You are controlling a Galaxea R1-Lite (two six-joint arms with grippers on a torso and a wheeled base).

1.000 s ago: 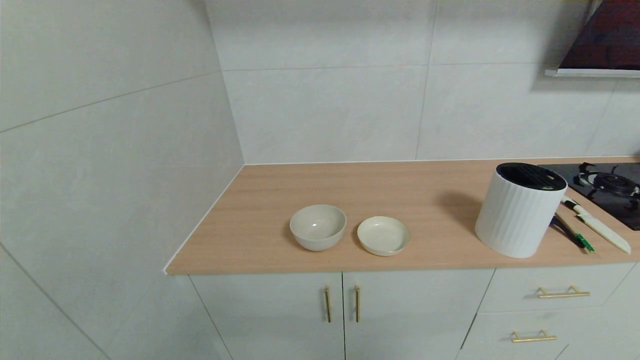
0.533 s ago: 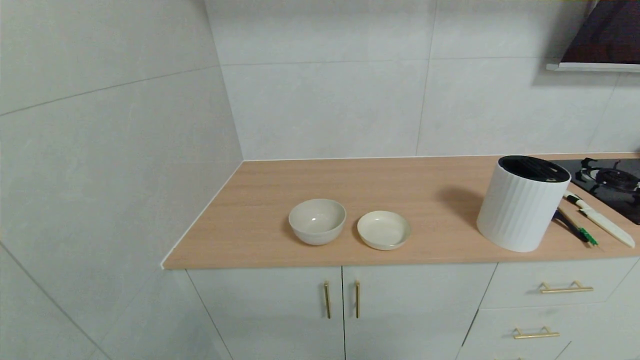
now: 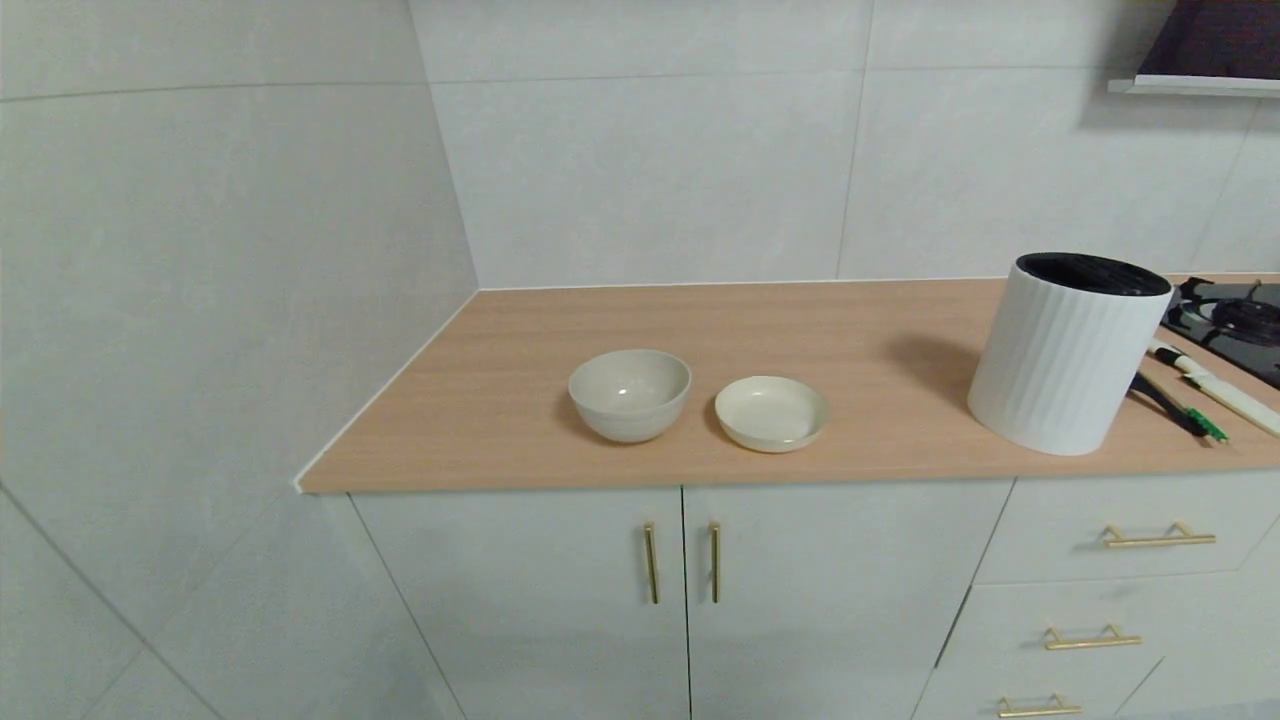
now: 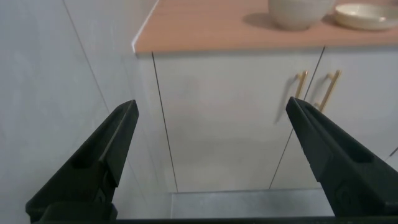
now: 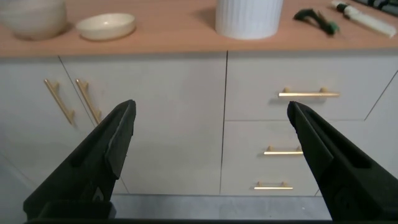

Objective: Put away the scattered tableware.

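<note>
We judge that the task is at its very beginning: nothing is put away yet. The bowl [image 3: 629,393] and the shallow dish [image 3: 771,412] stand side by side, close but apart, on the table [image 3: 500,400] near its front edge, above the cabinet doors [image 3: 560,600]. Further to the right stands the white ribbed holder [image 3: 1068,352] with a dark top. Just beside it, on its right, lie a knife [image 3: 1238,402] with a pale blade and a dark utensil [image 3: 1170,401] with a green tip; both lie flat on the table, not in the holder.

The left hand [image 4: 210,115] is spread wide and holds nothing; it is low, in front of the cabinet doors and below the table's edge. The right hand [image 5: 210,115] is spread wide in the same way and has nothing in it, low before the cabinet and the drawers [image 5: 311,93].

So every piece is left to do. We think the knife and the utensil belong in the holder; where the bowl and the dish should go, we cannot tell
</note>
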